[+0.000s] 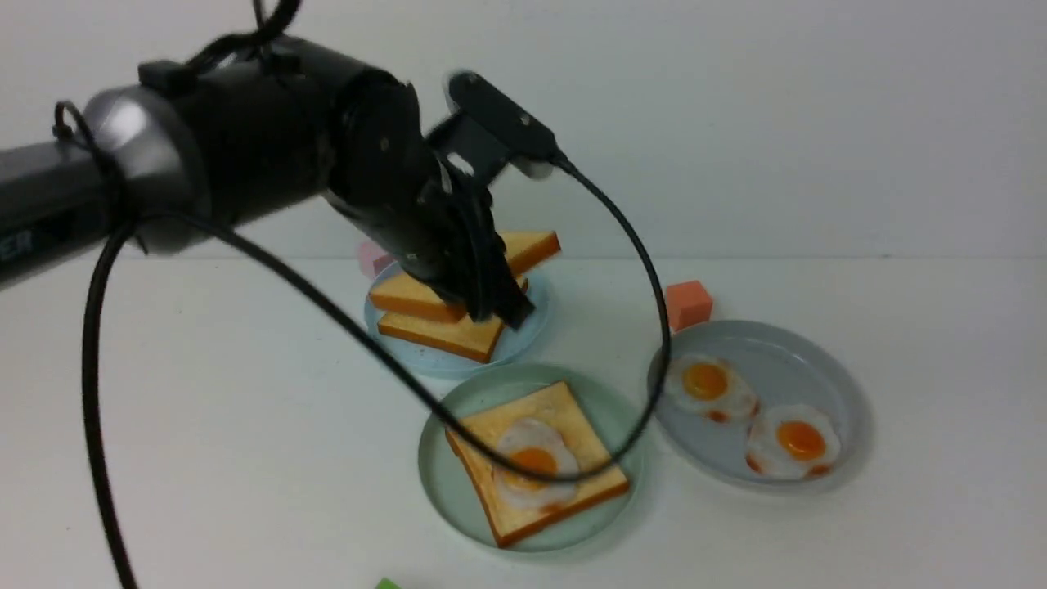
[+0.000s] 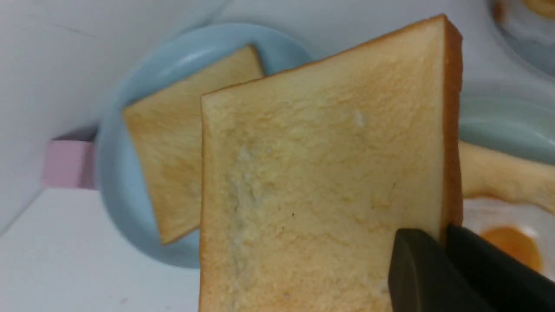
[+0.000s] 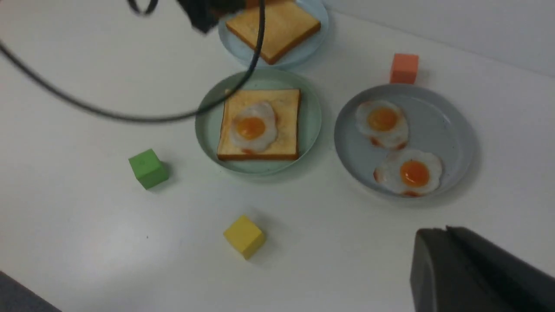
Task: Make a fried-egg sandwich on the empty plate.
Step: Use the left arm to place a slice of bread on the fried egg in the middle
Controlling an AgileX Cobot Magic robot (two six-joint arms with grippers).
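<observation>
Holding the top toast slice by one edge, the left claw is clenched on it. The slice hangs tilted just above the light-blue plate, where one more slice lies flat. The sandwich looks about two-thirds built. The mint-green plate, nearest the robot, already carries a bottom slice with a fried egg on it. What seems left is to carry the held slice across, lay it over the egg and let go. The right claw shows only in its own wrist view, well apart from the plates. Its jaws look pressed together with nothing between them.

The desk is plain white and smooth. A grey plate to the right of the mint-green one holds two spare eggs. Small blocks are scattered about: an orange block just behind the grey plate, a pink block behind the light-blue one, and a green block and a yellow block nearer the robot. A black cable from the left arm loops across the front view. Behind the desk stands a bare pale wall; nothing else of the room shows.
</observation>
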